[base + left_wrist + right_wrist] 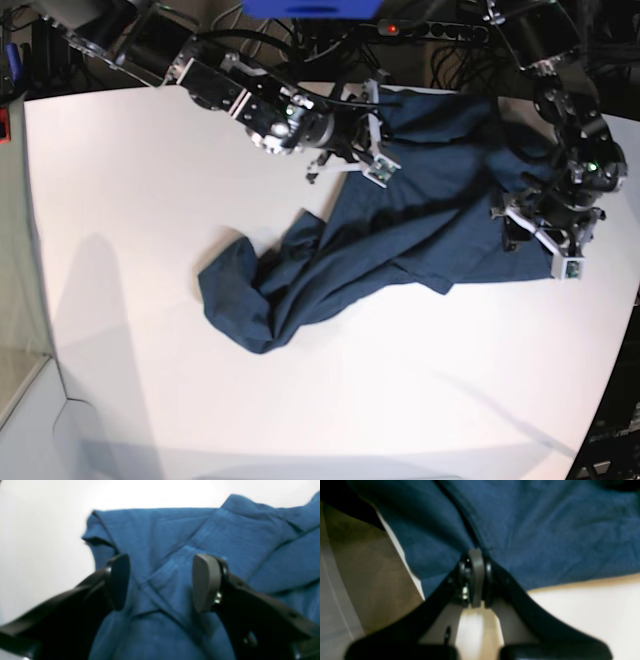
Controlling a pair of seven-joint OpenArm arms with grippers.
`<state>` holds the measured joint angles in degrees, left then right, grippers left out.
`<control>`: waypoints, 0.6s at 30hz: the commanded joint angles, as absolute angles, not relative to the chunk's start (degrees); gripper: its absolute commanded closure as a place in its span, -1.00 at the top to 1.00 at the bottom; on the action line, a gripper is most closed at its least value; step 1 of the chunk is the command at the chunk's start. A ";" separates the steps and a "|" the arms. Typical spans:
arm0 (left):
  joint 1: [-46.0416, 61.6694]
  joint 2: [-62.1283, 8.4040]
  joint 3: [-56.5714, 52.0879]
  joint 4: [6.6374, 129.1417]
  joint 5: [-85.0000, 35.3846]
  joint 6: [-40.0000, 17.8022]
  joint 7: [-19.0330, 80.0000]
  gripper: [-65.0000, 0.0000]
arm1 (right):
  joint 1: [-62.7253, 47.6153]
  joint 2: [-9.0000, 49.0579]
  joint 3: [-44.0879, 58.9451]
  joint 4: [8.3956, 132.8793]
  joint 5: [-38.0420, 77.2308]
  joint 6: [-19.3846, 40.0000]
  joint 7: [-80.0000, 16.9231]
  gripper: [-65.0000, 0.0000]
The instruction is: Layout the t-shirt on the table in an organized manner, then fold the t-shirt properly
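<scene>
- The fingers (206, 582) of the left gripper (161, 582) are held wide apart, and only blue cloth is seen in the gap between them.
- The fingers (475, 575) of the right gripper (475, 555) are pressed together, and a fold of the t-shirt (400, 235) is pinched at their tips.
- In the base view, the left gripper (535, 225) is held over the right end of the shirt, with its arm bent down from the far right corner.
- The right gripper (368, 140) is reached out from the far left, and it is placed at the shirt's far edge.
- The t-shirt is spread in a long, wrinkled strip across the table (130, 180), from the far right down to a bunched end near the middle.
- A flat, folded edge of the shirt (155, 530) is seen just past the left gripper.
- Wide white tabletop is seen to the left of the shirt and in front of it.
- On the right, the shirt is lying close to the table's edge.
- Cables and dark gear are seen behind the table's far edge.
</scene>
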<state>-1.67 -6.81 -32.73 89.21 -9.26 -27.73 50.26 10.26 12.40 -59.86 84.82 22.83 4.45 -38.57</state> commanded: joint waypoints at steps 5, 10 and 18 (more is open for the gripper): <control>-4.70 -7.69 -30.73 84.00 -9.80 -27.74 48.92 0.18 | 10.68 12.97 -59.56 84.88 22.37 4.09 -40.92 -1.00; -4.35 -8.04 -30.37 83.47 -9.71 -27.82 48.92 0.15 | 10.24 12.88 -55.43 84.88 22.37 4.09 -41.10 -1.00; -1.80 -8.13 -30.37 83.38 -9.71 -28.35 48.92 -0.23 | 10.33 12.88 -55.25 84.88 22.37 4.09 -41.10 -1.00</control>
